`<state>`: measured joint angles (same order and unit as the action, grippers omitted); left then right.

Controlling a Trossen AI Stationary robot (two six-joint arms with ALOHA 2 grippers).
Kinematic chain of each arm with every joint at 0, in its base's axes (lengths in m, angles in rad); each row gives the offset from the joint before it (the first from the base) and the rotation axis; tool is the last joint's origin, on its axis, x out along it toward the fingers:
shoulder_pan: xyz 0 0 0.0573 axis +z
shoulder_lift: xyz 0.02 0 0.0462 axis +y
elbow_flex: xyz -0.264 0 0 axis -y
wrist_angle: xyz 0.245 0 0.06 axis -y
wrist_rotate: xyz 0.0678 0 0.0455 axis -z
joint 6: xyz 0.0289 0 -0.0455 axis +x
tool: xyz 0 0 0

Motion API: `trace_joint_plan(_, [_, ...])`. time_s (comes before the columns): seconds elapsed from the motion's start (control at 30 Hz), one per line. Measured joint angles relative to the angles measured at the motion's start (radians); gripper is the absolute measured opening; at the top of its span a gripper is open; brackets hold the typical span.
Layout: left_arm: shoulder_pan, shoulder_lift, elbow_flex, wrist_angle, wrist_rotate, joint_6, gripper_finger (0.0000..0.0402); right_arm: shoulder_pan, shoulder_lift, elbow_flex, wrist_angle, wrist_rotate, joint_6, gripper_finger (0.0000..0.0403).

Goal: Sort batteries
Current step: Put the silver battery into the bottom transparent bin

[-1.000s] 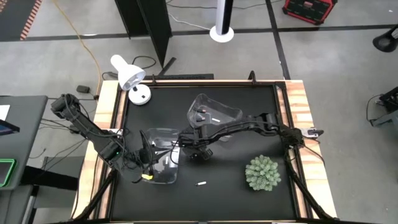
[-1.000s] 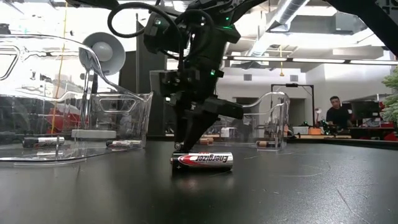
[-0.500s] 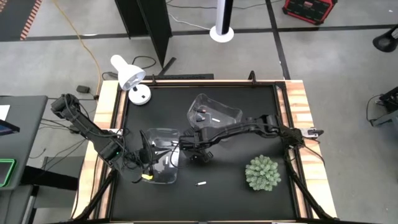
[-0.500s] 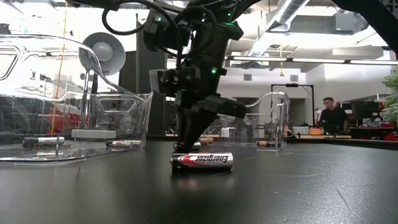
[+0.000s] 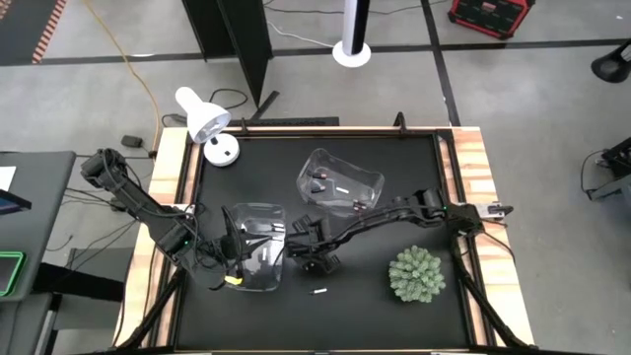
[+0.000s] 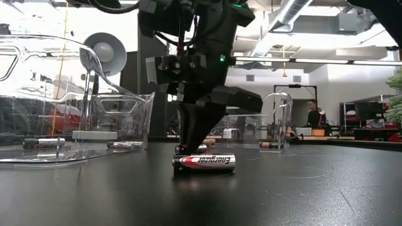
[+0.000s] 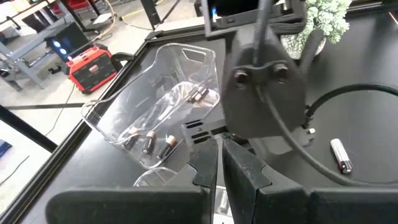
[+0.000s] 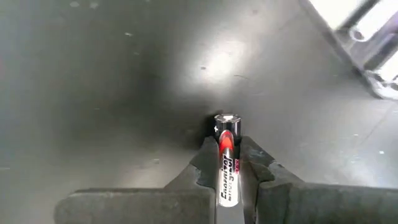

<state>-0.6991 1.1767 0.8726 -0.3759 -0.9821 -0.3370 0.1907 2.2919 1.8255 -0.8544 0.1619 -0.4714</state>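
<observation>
On the black table [image 5: 394,168], the right gripper [image 8: 227,163] pinches a silver battery [image 8: 226,158]; a person [image 6: 312,114] stands in the room behind

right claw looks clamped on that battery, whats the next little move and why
Probably a short straight lift. The right claw has its fingers shut on the silver-and-red battery, which appears to rest on the black table. Raising it first should clear the mat before carrying it toward a clear bin.

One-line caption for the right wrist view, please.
Right gripper jaws closed around a silver-and-red Energizer battery lying on the black table.
</observation>
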Motion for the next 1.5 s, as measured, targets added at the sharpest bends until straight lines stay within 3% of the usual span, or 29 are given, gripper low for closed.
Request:
trace_joint_plan(0.3, [0.0,0.0,0.0,0.0,0.0,0.0,0.002,0.034,0.002,0.112,-0.063,0.024,0.004,0.0038])
trace_joint_plan(0.63, [0.0,0.0,0.0,0.0,0.0,0.0,0.002,0.107,0.0,0.312,-0.191,0.178,0.001,0.0038])
trace_joint_plan(1.13, [0.0,0.0,0.0,0.011,-0.029,0.0,0.002,0.138,0.02,0.378,0.213,0.154,-0.211,0.0038])
trace_joint_plan(1.3, [0.0,0.0,0.0,0.017,-0.029,0.0,0.002,0.132,0.056,0.378,0.244,0.085,-0.207,0.0038])
trace_joint_plan(1.5, [0.0,0.002,-0.002,-0.022,0.002,-0.026,0.002,0.13,0.112,0.379,0.272,0.074,-0.203,0.0038])
